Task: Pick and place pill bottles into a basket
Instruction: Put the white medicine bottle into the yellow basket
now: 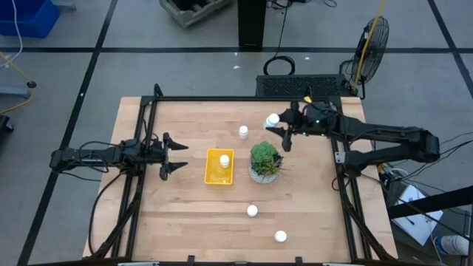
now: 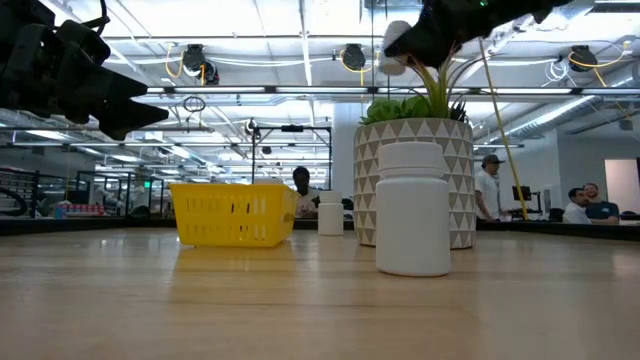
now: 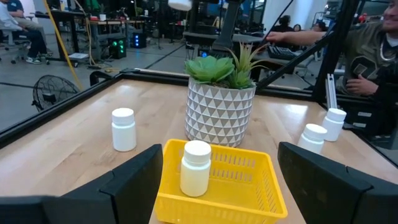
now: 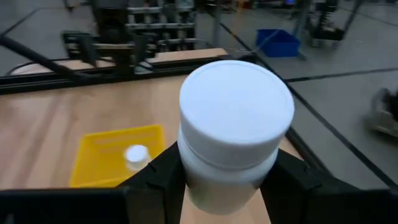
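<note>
The yellow basket (image 1: 215, 173) lies on the table's middle with one white pill bottle (image 1: 224, 159) standing in it. Three more bottles stand on the table: one beyond the basket (image 1: 243, 132) and two toward the near edge (image 1: 252, 211) (image 1: 280, 236). My right gripper (image 1: 276, 125) is shut on a fifth bottle (image 4: 231, 130), high above the table behind the potted plant (image 1: 264, 161). My left gripper (image 1: 179, 157) is open and empty, left of the basket; its fingers (image 3: 134, 180) frame the basket (image 3: 249, 193) in the left wrist view. My right gripper pinches the bottle's body (image 4: 217, 186) below the cap between its two fingers (image 4: 155, 180). The bottle is lifted clear, above the plant's leaves in the low view (image 2: 395, 45). Its white cap (image 4: 236, 102) stands free of the fingers.
The potted plant in its white patterned pot (image 2: 400, 160) stands just right of the basket. A black frame (image 1: 222, 98) runs around the table. People sit and stand in the room beyond (image 2: 490, 195).
</note>
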Motion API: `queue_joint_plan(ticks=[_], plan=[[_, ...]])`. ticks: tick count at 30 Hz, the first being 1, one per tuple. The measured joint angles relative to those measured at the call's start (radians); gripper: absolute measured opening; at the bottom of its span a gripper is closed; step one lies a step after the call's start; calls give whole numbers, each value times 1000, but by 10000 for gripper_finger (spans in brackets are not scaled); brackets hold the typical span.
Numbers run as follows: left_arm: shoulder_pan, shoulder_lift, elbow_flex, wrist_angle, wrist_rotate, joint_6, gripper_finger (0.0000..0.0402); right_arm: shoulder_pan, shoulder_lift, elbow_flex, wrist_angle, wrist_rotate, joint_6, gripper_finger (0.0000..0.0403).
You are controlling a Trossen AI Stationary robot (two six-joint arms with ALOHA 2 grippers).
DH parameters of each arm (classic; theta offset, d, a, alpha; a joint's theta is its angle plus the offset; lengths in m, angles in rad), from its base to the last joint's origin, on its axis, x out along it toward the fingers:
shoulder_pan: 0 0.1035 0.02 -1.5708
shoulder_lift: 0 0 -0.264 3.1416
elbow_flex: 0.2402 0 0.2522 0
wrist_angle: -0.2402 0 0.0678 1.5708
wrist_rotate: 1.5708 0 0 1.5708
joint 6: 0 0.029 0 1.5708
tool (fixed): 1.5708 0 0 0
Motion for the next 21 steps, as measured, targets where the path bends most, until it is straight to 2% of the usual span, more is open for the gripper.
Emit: queue_joint_plan(ticks=[14,21], plan=[[0,0,0,20,0,-79,324,173,230,219,1,0,-13,153],[0,0,0,30,0,-78,324,212,341,266,41,-6,-7,154]])
